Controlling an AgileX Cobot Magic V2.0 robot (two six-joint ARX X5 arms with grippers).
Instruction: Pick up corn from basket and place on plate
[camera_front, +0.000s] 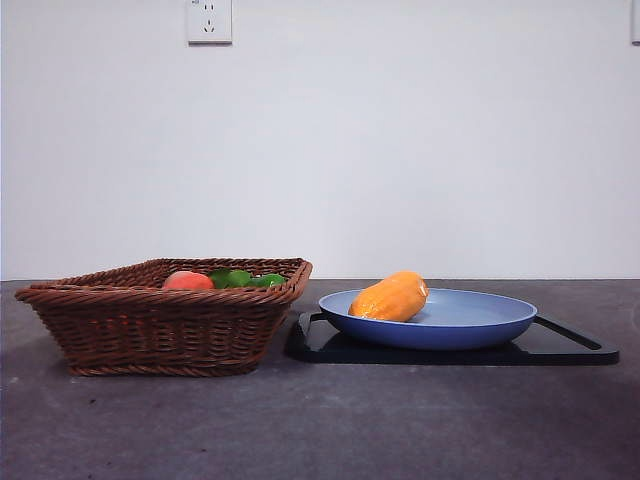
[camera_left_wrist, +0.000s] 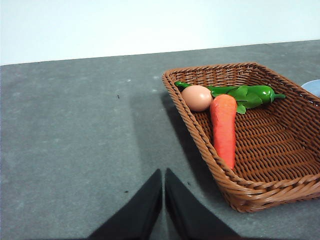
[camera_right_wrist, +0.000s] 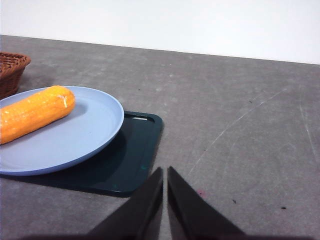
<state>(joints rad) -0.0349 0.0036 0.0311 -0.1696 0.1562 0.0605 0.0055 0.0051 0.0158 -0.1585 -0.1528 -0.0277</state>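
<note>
woven wicker basket (camera_front: 160, 325), smooth matte plate (camera_front: 470, 318)

No readable text anywhere

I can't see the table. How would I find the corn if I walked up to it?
Look for the flat black tray beside the brown wicker basket. A round blue plate sits on the tray, and the corn lies on its side on the plate, toward the basket. It is the only orange-yellow, stubby cob there; the pinkish-tan egg, carrot and green pieces are all in the basket.
</note>
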